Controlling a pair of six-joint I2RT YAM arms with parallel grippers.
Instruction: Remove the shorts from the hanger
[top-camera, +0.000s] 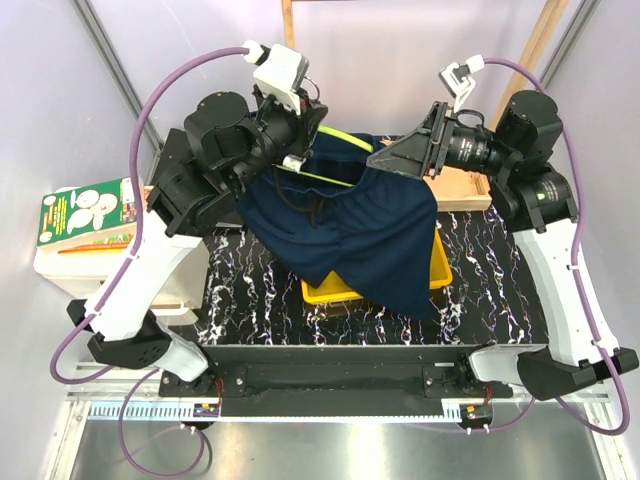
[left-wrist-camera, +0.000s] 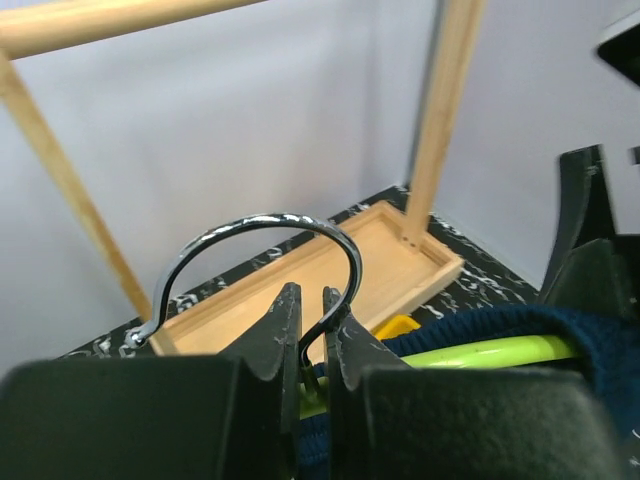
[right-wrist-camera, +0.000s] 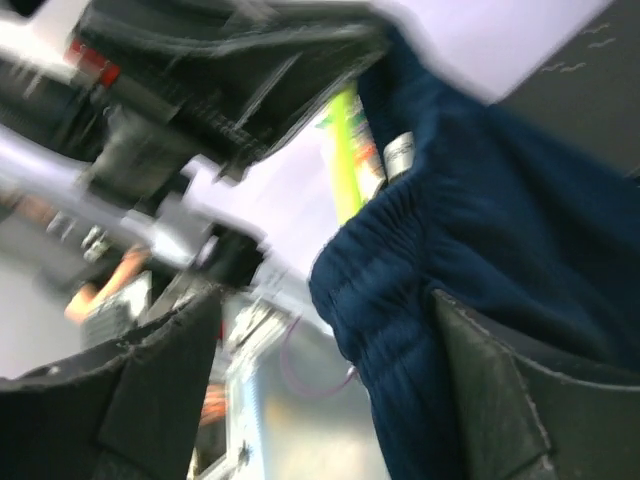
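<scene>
The dark navy shorts (top-camera: 350, 230) hang from the lime-green hanger (top-camera: 338, 134) above the table. My left gripper (top-camera: 298, 158) is shut on the hanger's silver hook (left-wrist-camera: 262, 224); in the left wrist view its jaws (left-wrist-camera: 310, 300) pinch the hook's stem just above the green bar (left-wrist-camera: 480, 352). My right gripper (top-camera: 378, 158) is open wide at the right end of the waistband. In the right wrist view the gathered waistband (right-wrist-camera: 400, 300) lies between its fingers (right-wrist-camera: 520, 400), against the right one, with the green hanger (right-wrist-camera: 345, 150) above.
A yellow tray (top-camera: 330, 292) sits under the shorts on the marbled black mat. The wooden rack's base tray (top-camera: 465, 190) and posts (left-wrist-camera: 445, 110) stand behind. A white box with a green book (top-camera: 85, 215) is at the left.
</scene>
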